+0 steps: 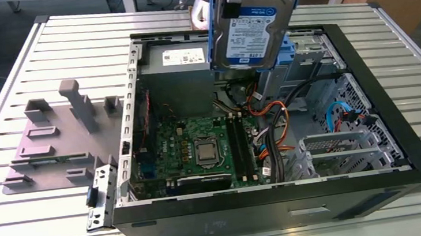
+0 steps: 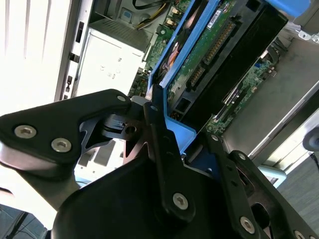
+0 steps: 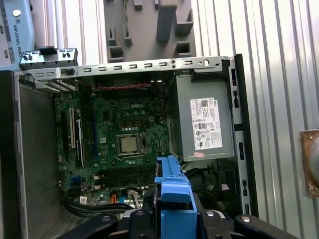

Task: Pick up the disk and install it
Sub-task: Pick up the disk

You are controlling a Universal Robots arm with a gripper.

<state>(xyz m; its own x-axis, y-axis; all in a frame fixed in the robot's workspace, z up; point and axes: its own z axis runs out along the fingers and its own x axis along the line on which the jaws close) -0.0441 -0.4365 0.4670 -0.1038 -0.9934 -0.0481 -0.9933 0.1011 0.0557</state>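
The black hand (image 2: 185, 147) is clamped on the flat, blue-railed, labelled metal disk (image 1: 252, 27), which hangs at twelve o'clock over the open black computer case (image 1: 243, 220); lowered askew, it could snag the orange cables (image 1: 269, 111) at its six o'clock.

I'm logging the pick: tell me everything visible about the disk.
The disk, a flat rectangular metal hard drive with a blue-and-white label and blue plastic edge rails, hangs roughly upright above the open black computer case, label toward the exterior view. The second wrist view shows its green circuit-board underside. The black pincer is shut on its rail.
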